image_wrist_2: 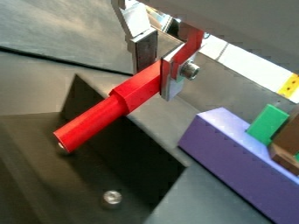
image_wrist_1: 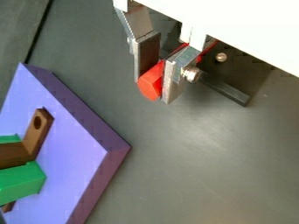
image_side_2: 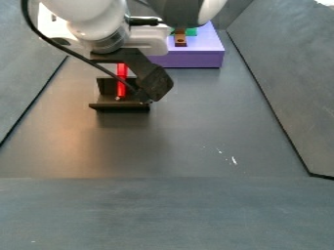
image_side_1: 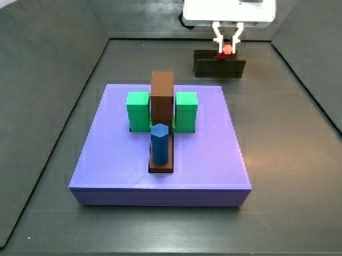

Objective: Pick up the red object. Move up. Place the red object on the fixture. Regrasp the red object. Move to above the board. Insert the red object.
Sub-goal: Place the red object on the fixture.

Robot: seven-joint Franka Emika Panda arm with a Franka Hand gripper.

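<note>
My gripper (image_wrist_2: 158,79) is shut on the red object (image_wrist_2: 100,116), a long red peg, gripping its upper end between the silver fingers. The peg hangs upright, and its lower end is down at the recess of the dark fixture (image_wrist_2: 128,171). I cannot tell whether it touches. In both side views the gripper (image_side_1: 225,45) is directly over the fixture (image_side_1: 218,66), with the red peg (image_side_2: 121,80) between it and the fixture (image_side_2: 120,104). The peg also shows in a wrist view (image_wrist_1: 149,85). The purple board (image_side_1: 120,165) lies apart from the fixture.
The board bears two green blocks (image_side_1: 138,110), a tall brown bar (image_side_1: 162,92) and a blue peg (image_side_1: 159,143). Its corner (image_wrist_1: 70,122) is close beside the gripper in both wrist views. Dark raised walls edge the black floor (image_side_2: 196,137).
</note>
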